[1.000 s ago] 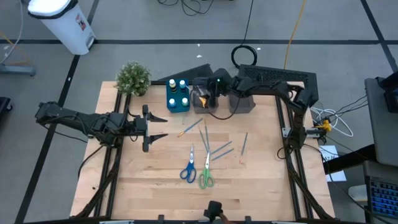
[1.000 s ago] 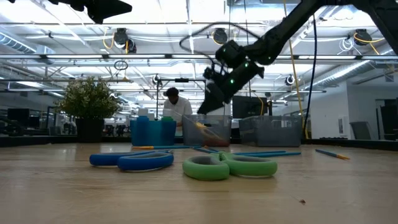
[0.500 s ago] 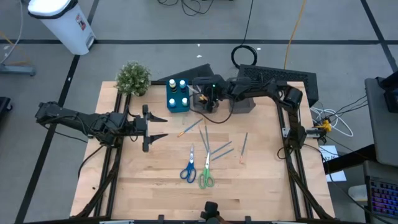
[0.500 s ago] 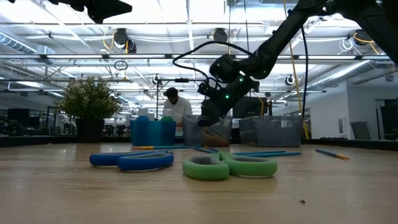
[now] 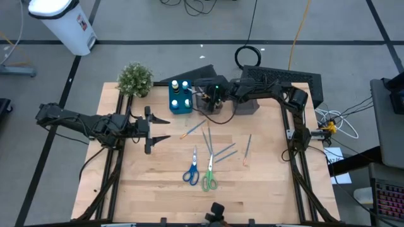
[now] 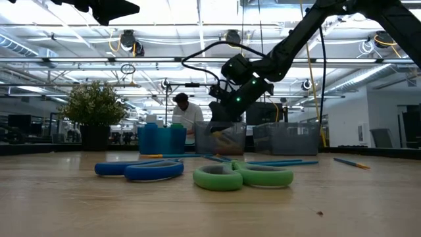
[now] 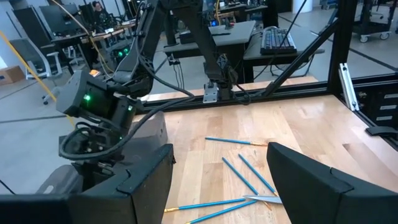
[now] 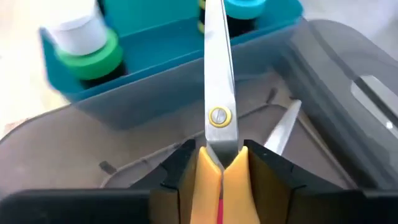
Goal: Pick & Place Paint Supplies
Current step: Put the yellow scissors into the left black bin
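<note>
My right gripper (image 8: 219, 155) reaches into the left grey bin (image 5: 211, 102) at the table's far side and is shut on yellow-handled scissors (image 8: 216, 74). A second blade (image 8: 283, 127) lies on that bin's floor. Beside it stands the blue bin (image 5: 180, 96), holding small bottles. Blue scissors (image 5: 191, 171), green scissors (image 5: 209, 178) and several thin blue brushes (image 5: 222, 151) lie flat on the wooden table. My left gripper (image 5: 158, 129) hangs open above the table's left part, touching nothing. My right gripper pinches the scissors' yellow shanks (image 8: 214, 177) between its two fingers, just behind the pivot screw. The fingers slant down from the table's right side and lie along the scissors. The shut blades point ahead toward the blue bin (image 8: 168, 50). Whether the scissors are lifted, I cannot tell.
A potted plant (image 5: 135, 79) stands at the far left corner. A second grey bin (image 5: 247, 104) sits to the right of the first. A brush (image 5: 247, 148) lies toward the right. Bare wood spreads along the near edge and on the left.
My right gripper has sunk toward the left grey bin and edged toward the blue bin, so that its fingers now reach down into the grey bin. The left arm and the things on the table have kept still.
</note>
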Controlling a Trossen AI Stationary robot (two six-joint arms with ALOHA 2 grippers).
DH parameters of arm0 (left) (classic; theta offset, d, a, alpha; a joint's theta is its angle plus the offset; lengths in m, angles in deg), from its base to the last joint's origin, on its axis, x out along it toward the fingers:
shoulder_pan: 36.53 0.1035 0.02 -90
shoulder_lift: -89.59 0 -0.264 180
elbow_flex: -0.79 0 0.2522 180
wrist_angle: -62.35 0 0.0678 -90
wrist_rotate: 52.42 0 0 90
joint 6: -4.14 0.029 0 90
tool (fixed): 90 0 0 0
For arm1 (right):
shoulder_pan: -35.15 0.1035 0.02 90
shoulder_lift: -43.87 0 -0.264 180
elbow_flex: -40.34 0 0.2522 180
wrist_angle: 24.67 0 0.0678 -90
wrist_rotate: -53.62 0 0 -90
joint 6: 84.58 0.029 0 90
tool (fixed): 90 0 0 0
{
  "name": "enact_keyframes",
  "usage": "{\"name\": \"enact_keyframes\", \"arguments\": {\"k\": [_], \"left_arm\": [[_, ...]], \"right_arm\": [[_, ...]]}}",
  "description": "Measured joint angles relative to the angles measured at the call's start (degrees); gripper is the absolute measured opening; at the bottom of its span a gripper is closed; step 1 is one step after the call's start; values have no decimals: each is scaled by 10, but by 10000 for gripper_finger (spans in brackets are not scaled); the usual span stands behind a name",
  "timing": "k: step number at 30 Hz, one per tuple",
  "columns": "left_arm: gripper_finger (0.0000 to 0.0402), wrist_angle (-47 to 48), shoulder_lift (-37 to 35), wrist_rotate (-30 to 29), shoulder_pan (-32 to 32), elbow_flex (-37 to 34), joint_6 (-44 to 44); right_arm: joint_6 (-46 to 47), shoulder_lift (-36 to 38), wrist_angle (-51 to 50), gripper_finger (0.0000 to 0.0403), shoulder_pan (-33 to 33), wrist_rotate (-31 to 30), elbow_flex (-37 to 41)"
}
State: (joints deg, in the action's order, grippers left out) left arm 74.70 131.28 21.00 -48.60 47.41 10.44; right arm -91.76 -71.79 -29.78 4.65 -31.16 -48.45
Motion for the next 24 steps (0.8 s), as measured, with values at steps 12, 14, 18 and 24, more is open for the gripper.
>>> {"name": "enact_keyframes", "arguments": {"k": [12,14,18,24], "left_arm": [[269,0,0,0,0,0,-1],[269,0,0,0,0,0,-1],[269,0,0,0,0,0,-2],[269,0,0,0,0,0,-2]], "right_arm": [[124,0,1,100,2,-27,0],[134,0,1,100,2,-37,0],[154,9,-7,115,3,-74,0],[182,9,-12,107,9,-83,0]]}}
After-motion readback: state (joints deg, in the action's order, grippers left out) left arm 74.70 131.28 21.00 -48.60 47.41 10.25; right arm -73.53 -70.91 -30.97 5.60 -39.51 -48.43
